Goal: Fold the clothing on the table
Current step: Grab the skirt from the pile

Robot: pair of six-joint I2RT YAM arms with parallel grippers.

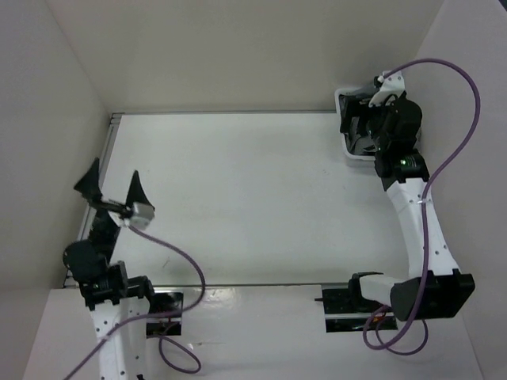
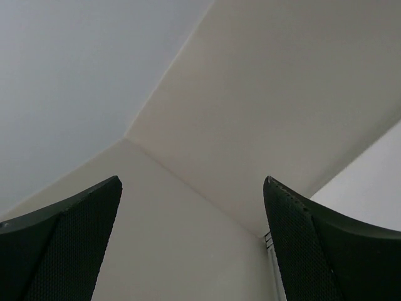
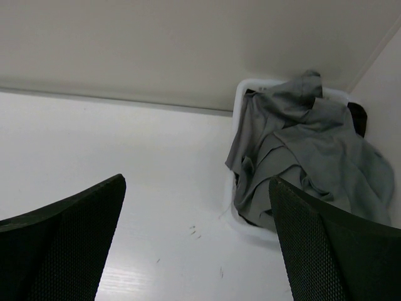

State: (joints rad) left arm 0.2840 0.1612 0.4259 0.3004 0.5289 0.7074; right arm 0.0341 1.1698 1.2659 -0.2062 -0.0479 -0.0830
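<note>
Grey, soft and matte, the clothing [image 3: 301, 150] lies crumpled in a heap inside a white basket [image 3: 245, 88] at the far right corner of the worktop [image 1: 238, 198], not spread on the bare surface. In the right wrist view we see its folds piled to the rim, with one flap draped over the basket's near-left edge; whether that flap touches the worktop we cannot tell. A dark patch shows at the basket's far right side, too little of it visible to name. The right hand [image 3: 197, 180] hangs just short of the basket, released, its two black fingers [image 3: 69, 244] spread wide with nothing between them, the heap showing beyond the right finger. From above, the right arm reaches along the right side to that corner and hides most of the basket, a purple cable [image 1: 451, 150] looping off its wrist. The left hand [image 1: 116, 168] sits near the left edge, well apart from the clothing, tilted upward and likewise released and bare. Its wrist camera sees mostly the upright white walls [image 2: 250, 94] meeting in a corner, with a bit of the worktop and its metal rail. A thin metal rail [image 1: 113, 138] runs along the worktop's left edge.
</note>
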